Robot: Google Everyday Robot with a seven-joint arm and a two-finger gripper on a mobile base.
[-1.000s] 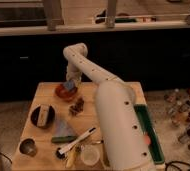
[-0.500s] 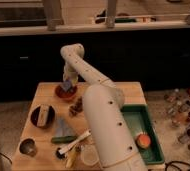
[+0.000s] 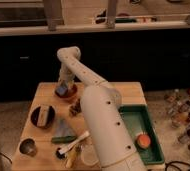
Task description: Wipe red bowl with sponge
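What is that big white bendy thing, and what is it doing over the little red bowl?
That white thing is a robot's arm. The one picture looks down on a wooden table from above, close behind the arm. At the arm's far end is its pincer, like two fingers, right at the red bowl. The blue-grey block there is the sponge, held at the bowl in the pincer's tip. Also on the table: a black round dish with a beige block, a pale blue cloth, and a green tray.

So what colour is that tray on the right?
Green tray, in the camera view; the pincer is over the red bowl.
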